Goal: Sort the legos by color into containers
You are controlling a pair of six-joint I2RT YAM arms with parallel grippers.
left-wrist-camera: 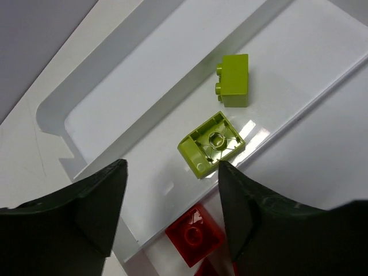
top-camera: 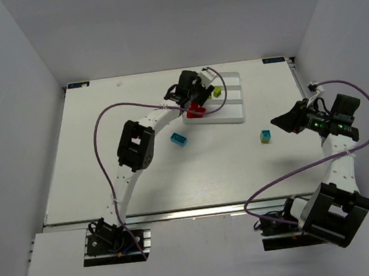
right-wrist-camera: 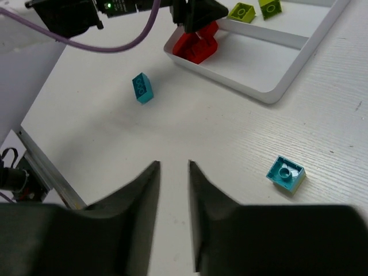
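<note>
The white tray [top-camera: 231, 109] lies at the back of the table. My left gripper [top-camera: 197, 98] hangs over its left end, open and empty [left-wrist-camera: 171, 167]. Below it two yellow-green legos [left-wrist-camera: 211, 144] [left-wrist-camera: 236, 80] lie in one compartment [left-wrist-camera: 144, 75]. Red legos [left-wrist-camera: 195, 234] lie in the adjacent compartment, and they also show from above [top-camera: 197, 110]. One cyan lego [top-camera: 178, 138] lies on the table left of the tray's front. Another cyan lego [top-camera: 264, 135] lies near my right gripper [top-camera: 277, 122]. That gripper [right-wrist-camera: 172, 164] is empty above the table, its jaws a narrow gap apart.
Purple cables [top-camera: 102, 120] [top-camera: 359, 91] loop over both arms. A metal rail [top-camera: 179, 212] marks the table's near edge. Grey walls close in the left, right and back. In the right wrist view the tray's rim [right-wrist-camera: 270, 92] and both cyan legos [right-wrist-camera: 142, 88] [right-wrist-camera: 286, 173] show.
</note>
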